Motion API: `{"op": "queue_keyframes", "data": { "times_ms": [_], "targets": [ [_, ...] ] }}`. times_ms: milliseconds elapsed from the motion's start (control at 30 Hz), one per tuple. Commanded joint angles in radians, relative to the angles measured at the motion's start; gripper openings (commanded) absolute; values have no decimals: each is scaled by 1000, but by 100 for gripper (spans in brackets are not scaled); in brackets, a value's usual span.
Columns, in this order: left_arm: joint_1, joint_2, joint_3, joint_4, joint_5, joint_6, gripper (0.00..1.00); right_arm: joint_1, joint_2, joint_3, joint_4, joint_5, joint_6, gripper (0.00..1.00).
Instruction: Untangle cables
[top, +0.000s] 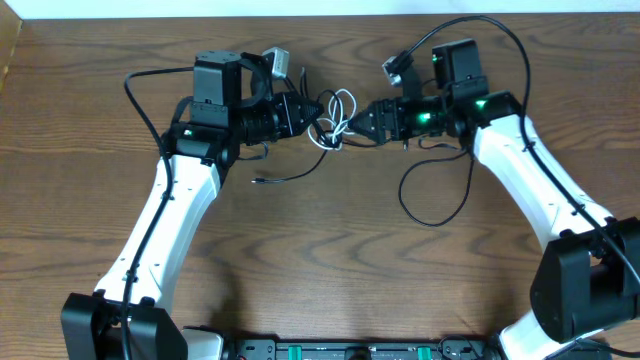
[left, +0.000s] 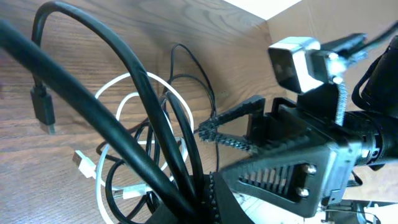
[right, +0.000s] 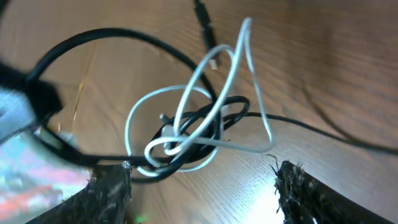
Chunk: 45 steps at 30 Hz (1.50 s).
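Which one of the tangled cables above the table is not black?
The white cable: it is the only light one, looping over and through the black cables, which are all dark.

Cables (top: 338, 108) between left pincer (top: 308, 114), right pincer (top: 356, 121)

Cables (top: 333, 118) above wooden table (top: 340, 260)

- The cables (top: 333, 120) hung bunched above the table (top: 330, 270), between the left gripper (top: 311, 115) and the right gripper (top: 353, 124), whose tips faced each other.
- The bunch sat just ahead of the right gripper's tips and at the left gripper's tips.
- One plug end (top: 258, 181) hung near the left gripper, beside its arm.
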<state>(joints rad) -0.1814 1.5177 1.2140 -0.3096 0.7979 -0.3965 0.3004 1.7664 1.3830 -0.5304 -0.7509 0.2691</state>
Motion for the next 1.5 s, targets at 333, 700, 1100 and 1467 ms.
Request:
{"op": "queue_keyframes", "data": {
  "times_ms": [333,700,1100,1467],
  "targets": [
    [-2,-2,5,-3,-2,18,7,161,-22,5,52,315,334,49],
    [-2,-2,5,-34,-2,18,8,183,-14,4,63,379,336,1],
    [-2,-2,5,-48,-25,18,7,-2,-72,5,0,229,169,1],
    [-2,-1,5,-49,-51,18,8,-299,-124,4,-136,129,73,1]
  ]
}}
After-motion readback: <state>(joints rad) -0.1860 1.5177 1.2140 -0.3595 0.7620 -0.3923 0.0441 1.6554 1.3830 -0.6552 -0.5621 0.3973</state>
